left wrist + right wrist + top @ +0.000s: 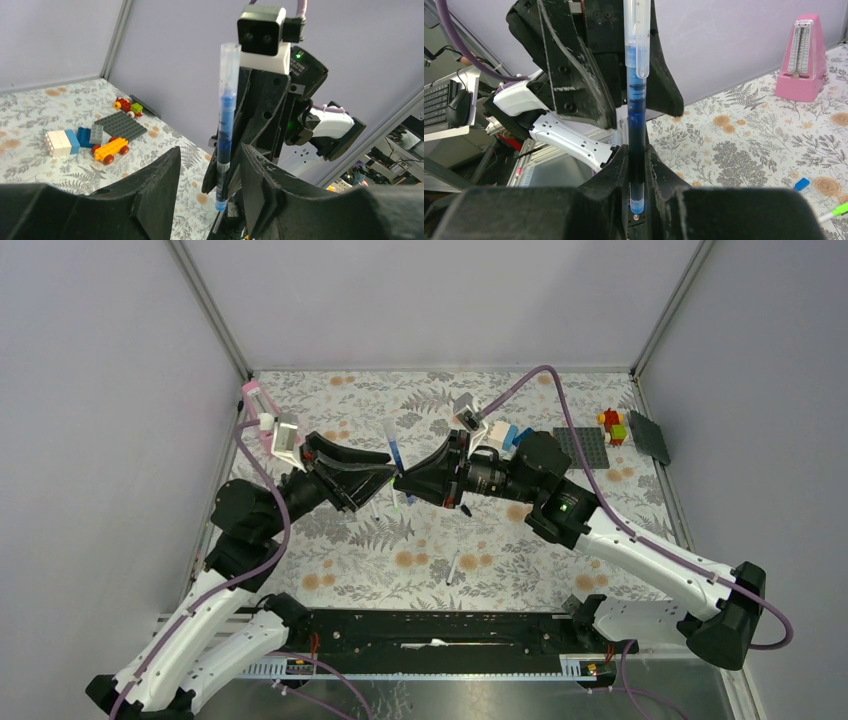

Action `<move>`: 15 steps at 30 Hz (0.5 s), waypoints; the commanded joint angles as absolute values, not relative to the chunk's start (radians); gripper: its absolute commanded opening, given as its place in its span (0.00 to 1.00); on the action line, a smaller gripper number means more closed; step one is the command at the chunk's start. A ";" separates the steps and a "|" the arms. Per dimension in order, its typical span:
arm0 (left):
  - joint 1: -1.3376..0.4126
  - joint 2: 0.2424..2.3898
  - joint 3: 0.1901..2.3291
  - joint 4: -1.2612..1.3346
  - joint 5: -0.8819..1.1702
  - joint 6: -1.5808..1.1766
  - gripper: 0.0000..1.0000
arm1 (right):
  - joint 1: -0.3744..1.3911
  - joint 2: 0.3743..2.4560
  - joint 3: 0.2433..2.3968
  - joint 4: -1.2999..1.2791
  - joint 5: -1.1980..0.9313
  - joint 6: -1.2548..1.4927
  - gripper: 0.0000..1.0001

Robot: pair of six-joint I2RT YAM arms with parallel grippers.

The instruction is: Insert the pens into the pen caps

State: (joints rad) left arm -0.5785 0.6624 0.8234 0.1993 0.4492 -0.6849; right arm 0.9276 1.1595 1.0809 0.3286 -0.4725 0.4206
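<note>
Floral tabletop (420, 550), grey walls; above its middle the pen (636, 115) stands upright, blue barrel w/ a pale cap (635, 30) on its upper end. R gripper (637, 155) pinches it low on the barrel. L gripper (210, 150) straddles it, fingers spread, apparently clear of it. To do this well: R grips firm, L closes on the cap only & pushes straight along the barrel, no side load. R wrist cam shows the clip & the pinch; L wrist cam shows gaps on both sides; top cam shows loose pens (452, 567) on the tabletop.
</note>
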 commanded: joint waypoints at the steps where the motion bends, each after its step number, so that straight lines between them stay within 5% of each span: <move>1: -0.578 0.680 0.802 0.319 0.482 -0.729 0.48 | 0.929 1.167 1.076 0.399 -0.450 0.436 0.00; 11: -0.580 0.745 0.793 0.389 0.506 -0.769 0.29 | 0.928 1.174 1.061 0.403 -0.451 0.435 0.00; 15: -0.580 0.769 0.794 0.390 0.508 -0.776 0.00 | 0.928 1.172 1.046 0.404 -0.429 0.429 0.00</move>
